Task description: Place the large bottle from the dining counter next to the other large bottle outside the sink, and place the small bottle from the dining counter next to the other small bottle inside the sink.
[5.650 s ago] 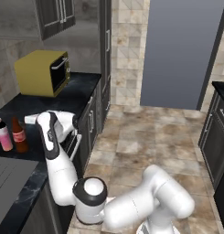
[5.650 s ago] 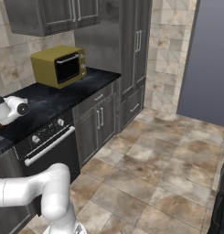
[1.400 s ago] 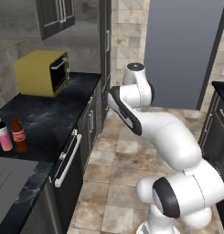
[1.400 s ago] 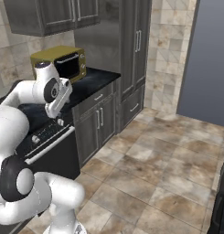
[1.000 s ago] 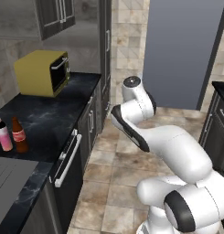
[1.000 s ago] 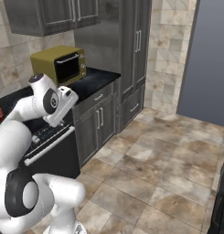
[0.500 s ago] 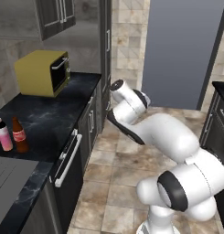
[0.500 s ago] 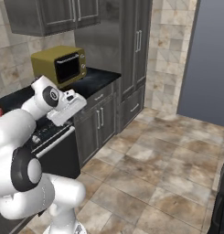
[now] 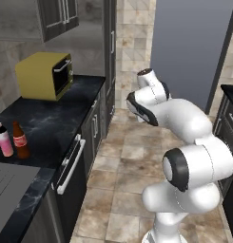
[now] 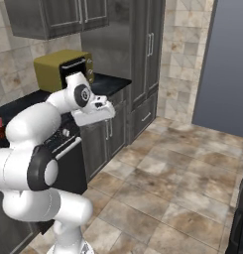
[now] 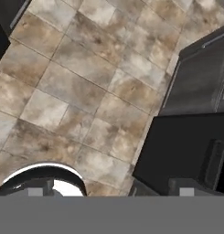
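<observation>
I see tan stone floor tiles (image 9: pixel 127 166), black marbled counter (image 9: pixel 46 121), brown red-labelled bottle (image 9: pixel 21 141) upright beside pink bottle (image 9: pixel 3 140) near the sink (image 9: pixel 6 185); gripper (image 10: pixel 104 110) jaws wide, empty.

Beige-brown tiled floor (image 11: pixel 81 87) beside dark grey cabinet fronts (image 11: pixel 200 82) and a black counter top (image 11: pixel 182 151).

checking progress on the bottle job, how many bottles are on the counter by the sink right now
2: the pink bottle and the dark brown bottle stand side by side on the black counter, just beyond the sink. Any inside the basin would be hidden.
</observation>
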